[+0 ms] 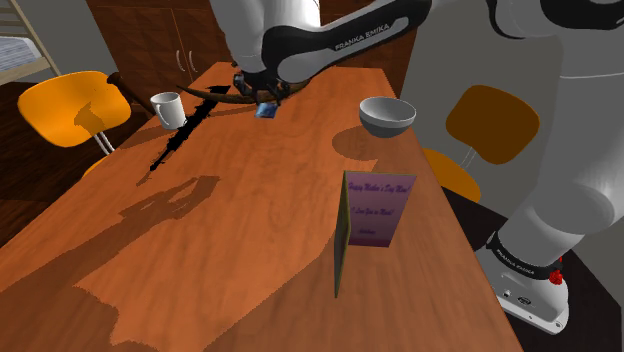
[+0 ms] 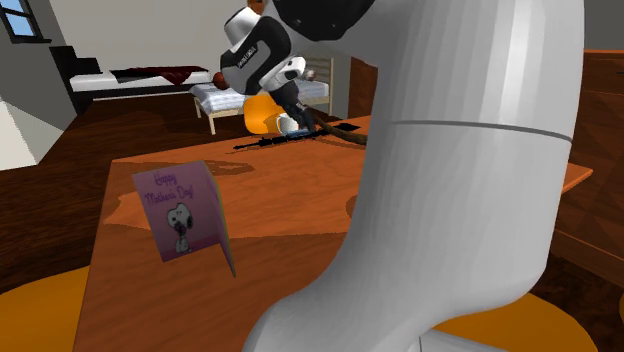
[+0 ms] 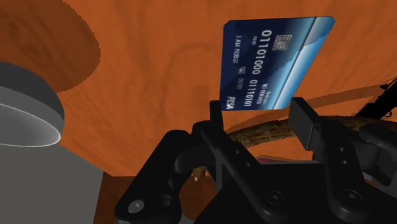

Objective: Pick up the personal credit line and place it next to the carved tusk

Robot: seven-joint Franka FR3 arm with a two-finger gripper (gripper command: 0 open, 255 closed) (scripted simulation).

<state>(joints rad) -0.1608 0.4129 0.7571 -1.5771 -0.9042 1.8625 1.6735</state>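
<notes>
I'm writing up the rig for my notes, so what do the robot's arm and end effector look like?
The arm has glossy white rounded links with dark joint bands; one dark band carries pale FRANKA EMIKA lettering. The end effector is all black and blocky, with two flat fingers and round screw heads on its body.

White arm [image 1: 330,40] at long reach, black claw [image 3: 257,113] apparently tight around a blue card [image 3: 273,63].

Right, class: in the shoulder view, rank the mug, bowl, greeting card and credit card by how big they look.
greeting card, nearest the camera
bowl
mug, only slightly smaller
credit card
</notes>
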